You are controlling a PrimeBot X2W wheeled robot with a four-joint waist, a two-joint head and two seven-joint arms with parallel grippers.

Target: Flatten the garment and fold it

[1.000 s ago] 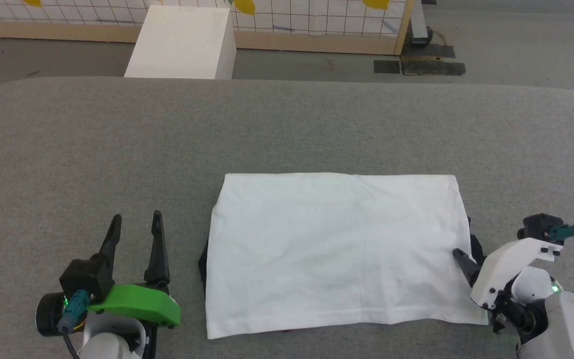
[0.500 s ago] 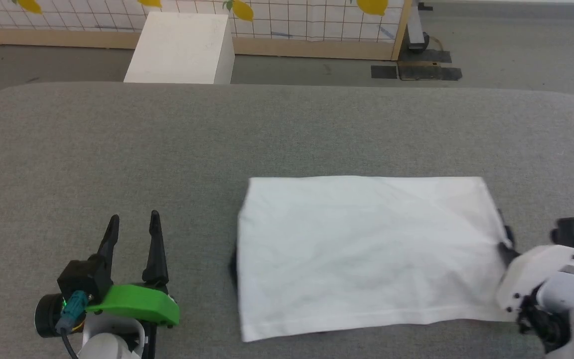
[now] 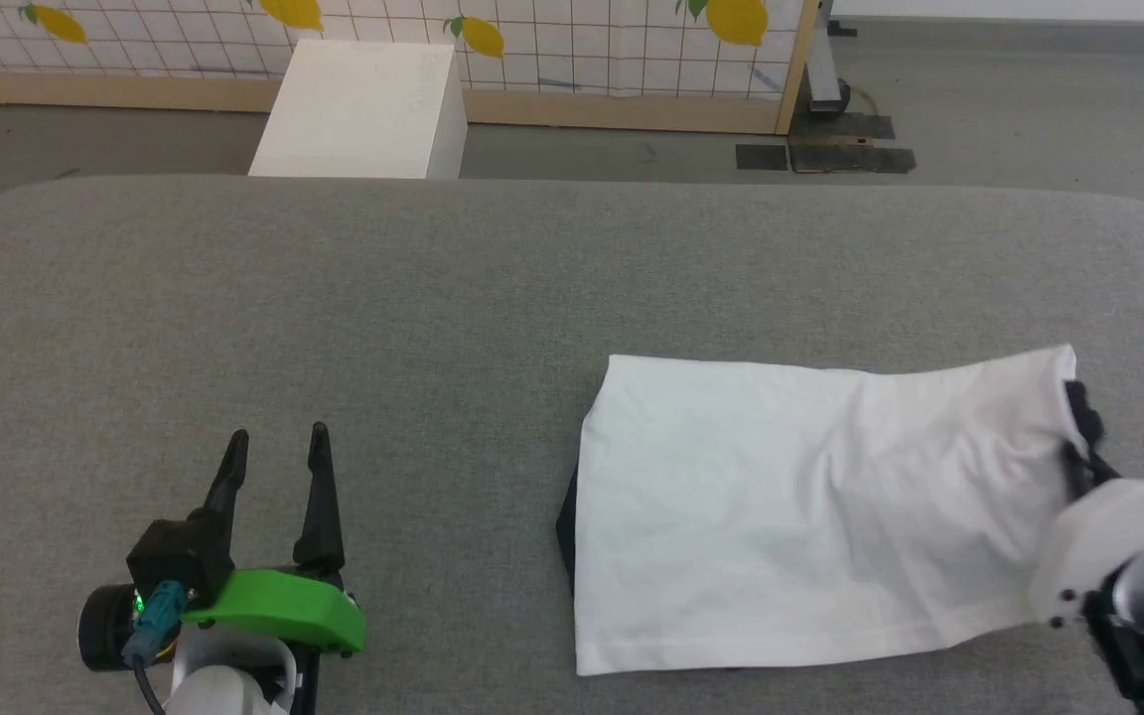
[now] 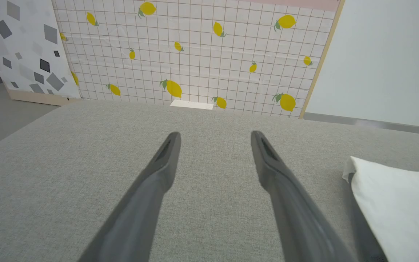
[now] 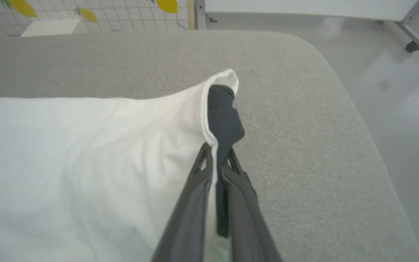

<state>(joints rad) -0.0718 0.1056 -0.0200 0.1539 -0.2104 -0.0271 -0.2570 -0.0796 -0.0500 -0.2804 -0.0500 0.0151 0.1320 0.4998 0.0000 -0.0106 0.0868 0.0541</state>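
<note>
On the grey bench [image 3: 334, 298], the garment [image 3: 810, 516] lies as a folded rectangle; right gripper [image 5: 216, 154] clamps its lifted edge, left gripper [image 3: 279, 437] gapes empty; further folding looks outstanding.

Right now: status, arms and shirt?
Right gripper jaws shut on garment right edge, edge raised. Left gripper open, apart from cloth. White box beyond table, not in the way.
</note>
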